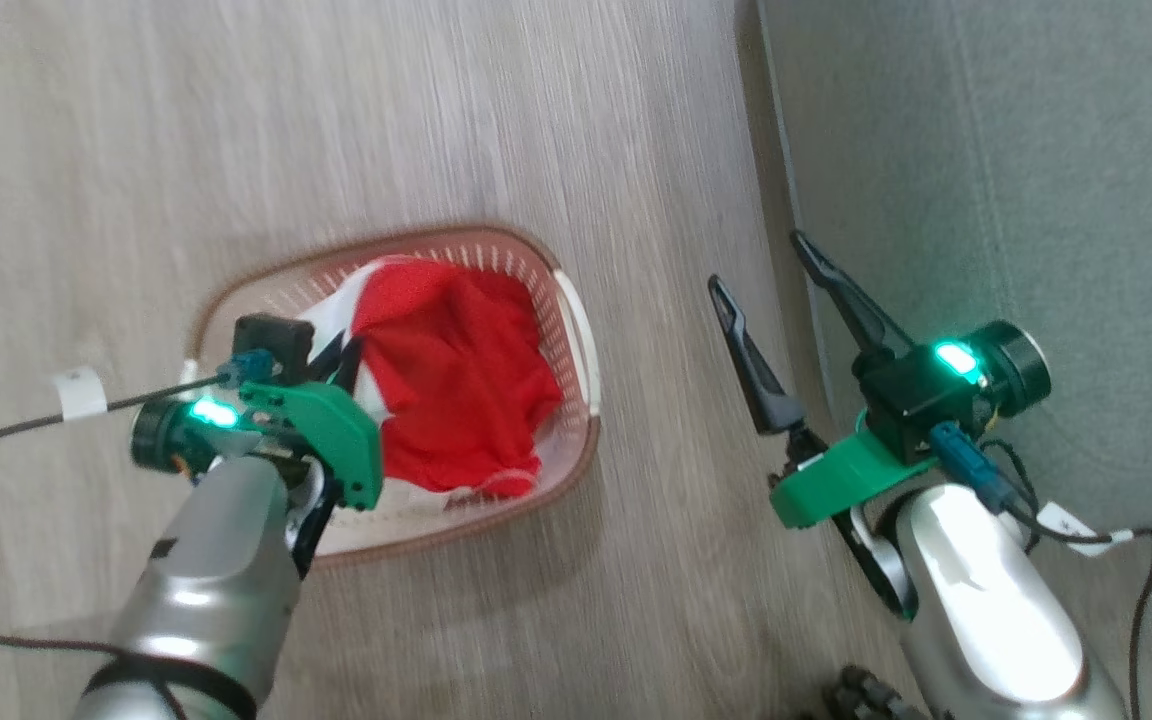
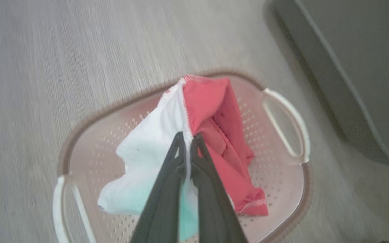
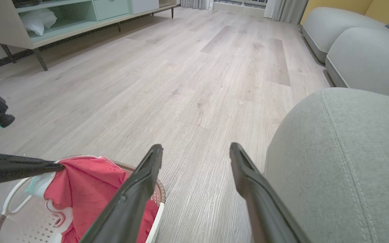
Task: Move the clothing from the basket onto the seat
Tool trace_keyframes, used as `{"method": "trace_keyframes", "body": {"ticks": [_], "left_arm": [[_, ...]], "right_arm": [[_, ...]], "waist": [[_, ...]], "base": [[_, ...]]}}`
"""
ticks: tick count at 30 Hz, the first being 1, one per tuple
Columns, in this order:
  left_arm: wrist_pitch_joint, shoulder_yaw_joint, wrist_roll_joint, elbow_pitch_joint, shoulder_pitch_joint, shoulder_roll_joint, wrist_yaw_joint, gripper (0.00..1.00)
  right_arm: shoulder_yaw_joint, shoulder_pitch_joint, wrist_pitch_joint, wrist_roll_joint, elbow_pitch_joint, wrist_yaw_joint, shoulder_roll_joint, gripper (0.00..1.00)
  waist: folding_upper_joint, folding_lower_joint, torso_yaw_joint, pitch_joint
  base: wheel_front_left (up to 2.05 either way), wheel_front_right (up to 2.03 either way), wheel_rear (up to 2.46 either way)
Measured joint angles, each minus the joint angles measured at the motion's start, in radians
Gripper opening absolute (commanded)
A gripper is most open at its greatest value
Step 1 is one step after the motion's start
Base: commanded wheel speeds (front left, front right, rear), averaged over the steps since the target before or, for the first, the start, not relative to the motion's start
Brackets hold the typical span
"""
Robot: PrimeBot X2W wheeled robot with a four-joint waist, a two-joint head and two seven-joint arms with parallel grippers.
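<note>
Jaws of left gripper pinch clothing; right gripper gapes.

One small oblong cream plastic basket is counted, fitted with two white side handles. One bundle of bright red and white soft fabric clothing is seen in it; the number of garments cannot be told. At the right, one large grey-green upholstered seat is counted near, and two similar rounded cushions far. Two grippers are counted, the left gripper and the right gripper, each with two long dark fingers.
</note>
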State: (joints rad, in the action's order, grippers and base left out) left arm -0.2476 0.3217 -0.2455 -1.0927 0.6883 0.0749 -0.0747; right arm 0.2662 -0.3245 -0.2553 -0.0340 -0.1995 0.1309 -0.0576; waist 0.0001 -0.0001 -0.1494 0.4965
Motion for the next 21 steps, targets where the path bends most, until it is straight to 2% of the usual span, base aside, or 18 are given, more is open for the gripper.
{"method": "trace_keyframes", "body": {"ticks": [7, 13, 21], "left_arm": [[0.000, -0.049, 0.030, 0.290, -0.151, 0.000, 0.013, 0.00], [0.000, -0.134, 0.055, 0.547, -0.258, -0.008, 0.013, 0.00], [0.000, -0.226, 0.072, 0.858, -0.354, -0.029, -0.012, 0.00]], "right_arm": [[-0.008, 0.051, 0.000, 0.000, -0.029, 0.000, 0.000, 1.00], [-0.012, 0.083, 0.000, 0.000, -0.048, 0.000, 0.000, 1.00], [-0.012, 0.124, 0.000, 0.000, -0.052, 0.000, 0.000, 1.00]], "waist": [[0.0000, 0.0000, 0.032, -0.124], [0.0000, 0.0000, 0.056, -0.220], [0.0000, 0.0000, 0.081, -0.323]], "base": [[0.00, 0.00, 0.00], [0.00, 0.00, 0.00], [0.00, 0.00, 0.00]]}}
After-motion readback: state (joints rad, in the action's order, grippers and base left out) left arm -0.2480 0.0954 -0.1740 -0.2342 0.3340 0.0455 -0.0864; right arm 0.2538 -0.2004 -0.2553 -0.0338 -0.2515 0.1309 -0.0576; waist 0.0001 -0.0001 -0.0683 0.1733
